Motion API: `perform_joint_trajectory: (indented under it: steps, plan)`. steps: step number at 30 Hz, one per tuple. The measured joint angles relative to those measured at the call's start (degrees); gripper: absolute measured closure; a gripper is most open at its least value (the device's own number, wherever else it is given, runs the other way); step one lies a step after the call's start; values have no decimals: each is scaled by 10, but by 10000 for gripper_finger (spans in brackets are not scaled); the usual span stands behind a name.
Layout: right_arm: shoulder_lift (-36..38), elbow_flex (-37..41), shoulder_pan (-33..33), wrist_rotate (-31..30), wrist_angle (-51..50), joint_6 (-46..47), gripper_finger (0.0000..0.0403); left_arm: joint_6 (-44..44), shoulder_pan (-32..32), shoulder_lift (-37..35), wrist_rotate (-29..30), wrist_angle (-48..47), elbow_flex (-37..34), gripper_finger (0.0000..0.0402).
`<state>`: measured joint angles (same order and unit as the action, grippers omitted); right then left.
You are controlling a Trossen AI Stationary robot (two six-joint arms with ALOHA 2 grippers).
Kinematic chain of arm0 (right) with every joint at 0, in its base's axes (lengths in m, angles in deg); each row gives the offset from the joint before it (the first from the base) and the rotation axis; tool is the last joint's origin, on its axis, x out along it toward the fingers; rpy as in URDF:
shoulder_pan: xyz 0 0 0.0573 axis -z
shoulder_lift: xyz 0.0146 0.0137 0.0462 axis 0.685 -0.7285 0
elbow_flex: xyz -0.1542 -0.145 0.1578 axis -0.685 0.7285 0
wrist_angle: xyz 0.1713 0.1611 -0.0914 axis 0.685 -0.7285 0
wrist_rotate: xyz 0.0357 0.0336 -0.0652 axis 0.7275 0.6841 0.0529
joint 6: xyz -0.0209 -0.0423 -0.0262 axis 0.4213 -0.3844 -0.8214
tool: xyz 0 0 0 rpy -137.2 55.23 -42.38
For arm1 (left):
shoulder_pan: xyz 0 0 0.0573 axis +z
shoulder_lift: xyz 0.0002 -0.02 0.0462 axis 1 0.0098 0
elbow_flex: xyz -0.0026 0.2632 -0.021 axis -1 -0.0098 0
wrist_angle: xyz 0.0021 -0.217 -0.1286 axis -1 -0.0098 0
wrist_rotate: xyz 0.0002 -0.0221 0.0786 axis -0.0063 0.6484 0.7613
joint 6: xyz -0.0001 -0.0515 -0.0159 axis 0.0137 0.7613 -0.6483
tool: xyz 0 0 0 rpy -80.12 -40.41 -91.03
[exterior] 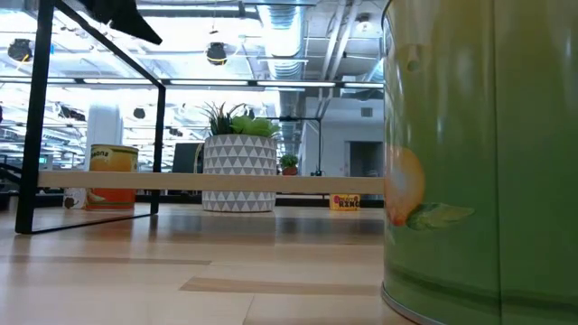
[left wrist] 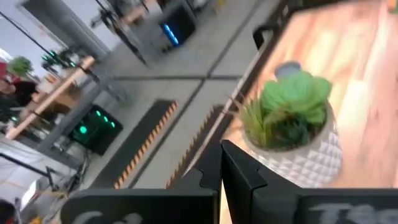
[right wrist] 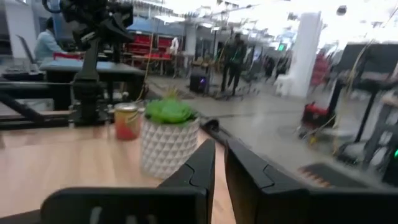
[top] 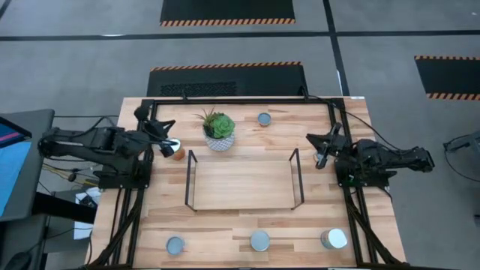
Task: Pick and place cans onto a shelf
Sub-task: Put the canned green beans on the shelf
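The shelf, a light-wood board with black wire uprights, stands mid-table with nothing on it. An orange-sided can stands left of the potted succulent. Another can sits at the far edge. Three cans line the near edge. My left gripper, shut and holding nothing, is raised just beyond the orange-sided can and points toward the succulent. My right gripper, part open and holding nothing, is raised right of the shelf and points toward the table's left.
The succulent's white pot stands behind the shelf board. In the low view a green can fills the right side close up. A black frame runs along the table's far edge. Bare wood lies between the shelf and the near cans.
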<state>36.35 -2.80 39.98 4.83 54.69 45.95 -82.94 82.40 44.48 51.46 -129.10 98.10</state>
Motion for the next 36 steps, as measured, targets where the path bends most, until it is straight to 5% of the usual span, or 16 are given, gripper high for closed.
perform_joint_trajectory:
  steps: [5, 10, 17, 24, 36]
  plan:
    - [0, 0, -14, 0, -19, 22, 341, 106, 59, 28, -157, -89, 5, 401]
    - [0, 0, -21, 0, -21, 61, 341, 226, 174, 42, -233, -190, 5, 401]
    - [0, 0, -24, 1, -23, 67, 341, 173, 297, 47, -431, -166, 5, 401]
    - [0, 0, -18, -1, -23, 18, 341, 173, 334, 95, -504, -195, 5, 401]
    - [0, 0, -3, 1, -23, 9, 341, 78, 318, 179, -481, -176, -14, 401]
